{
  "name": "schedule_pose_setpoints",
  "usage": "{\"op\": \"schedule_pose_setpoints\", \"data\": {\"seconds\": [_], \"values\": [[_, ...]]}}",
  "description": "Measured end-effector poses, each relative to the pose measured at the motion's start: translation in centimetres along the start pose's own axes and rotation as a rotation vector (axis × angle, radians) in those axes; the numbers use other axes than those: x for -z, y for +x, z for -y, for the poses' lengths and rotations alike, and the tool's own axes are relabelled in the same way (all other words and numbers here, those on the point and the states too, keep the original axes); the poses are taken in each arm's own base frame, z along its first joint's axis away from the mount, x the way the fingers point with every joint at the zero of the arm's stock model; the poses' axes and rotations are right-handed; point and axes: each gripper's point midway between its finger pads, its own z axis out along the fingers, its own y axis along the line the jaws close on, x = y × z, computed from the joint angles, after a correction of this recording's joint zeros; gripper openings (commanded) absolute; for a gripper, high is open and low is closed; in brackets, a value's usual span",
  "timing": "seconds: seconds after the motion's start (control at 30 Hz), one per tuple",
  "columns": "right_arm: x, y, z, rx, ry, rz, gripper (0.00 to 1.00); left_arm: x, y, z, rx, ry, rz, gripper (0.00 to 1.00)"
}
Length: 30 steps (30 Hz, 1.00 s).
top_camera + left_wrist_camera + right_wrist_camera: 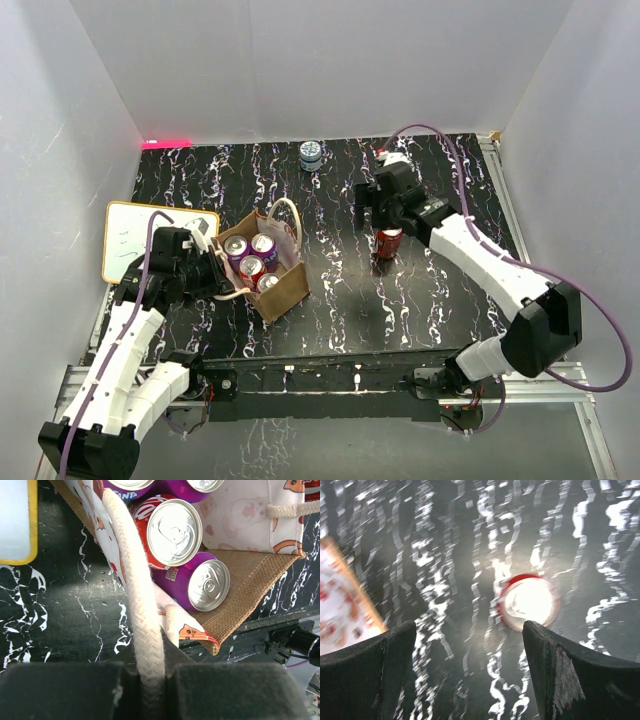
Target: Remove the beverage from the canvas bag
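Pinching rope handle point(142, 610) of canvas bag point(285, 288): left gripper point(150, 680), jaws clamped on it. Right gripper point(469, 630), jaws wide, over red soda can point(529, 601) right of bag; four cans point(252, 264) inside.

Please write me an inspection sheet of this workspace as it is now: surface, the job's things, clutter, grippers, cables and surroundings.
Surface: black table with white marbling; no spill seen.
Job's things: canvas bag stands open with four cans inside; a red can stands upright on the table outside it.
Clutter: white board left of the bag; blue-and-white can near the far edge.
Grippers: left gripper shut on the bag's rope handle; right gripper open over the red can.
Cables: a purple cable runs along each arm.
Surroundings: white walls; red light at back left.
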Motion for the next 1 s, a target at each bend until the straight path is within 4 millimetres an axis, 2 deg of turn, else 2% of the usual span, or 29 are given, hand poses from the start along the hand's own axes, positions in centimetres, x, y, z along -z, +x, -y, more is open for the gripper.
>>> {"op": "schedule_pose_setpoints", "data": {"seconds": [0.1,0.23,0.37,0.47,0.6,0.7,0.8,0.87,1.0], "values": [[1.9,1.3,-4.6,0.048,-0.100,-0.011,0.89,-0.2,0.3,0.4,0.007,0.022,-0.025,0.00],[4.8,3.7,-12.3,0.146,-0.262,-0.039,0.86,-0.1,0.5,0.5,0.010,0.035,-0.026,0.00],[8.0,4.6,-19.9,0.232,-0.388,-0.032,0.84,-0.2,0.6,0.6,0.011,0.042,-0.029,0.00],[10.0,5.1,-23.6,0.276,-0.432,-0.015,0.84,-0.2,0.6,0.6,0.011,0.045,-0.033,0.00],[12.2,5.4,-27.0,0.316,-0.468,0.021,0.83,-0.3,0.7,0.7,0.009,0.052,-0.042,0.00],[12.4,5.6,-28.5,0.331,-0.470,0.031,0.82,-0.4,0.6,0.8,0.013,0.054,-0.045,0.00],[10.4,5.8,-29.3,0.343,-0.423,0.026,0.81,-0.4,0.6,0.7,0.014,0.056,-0.046,0.00],[8.3,6.5,-29.4,0.361,-0.370,0.007,0.80,-0.3,0.6,0.7,0.016,0.057,-0.045,0.00],[4.3,9.2,-28.2,0.416,-0.264,-0.070,0.75,-0.3,0.6,0.7,0.017,0.058,-0.045,0.00]]}}
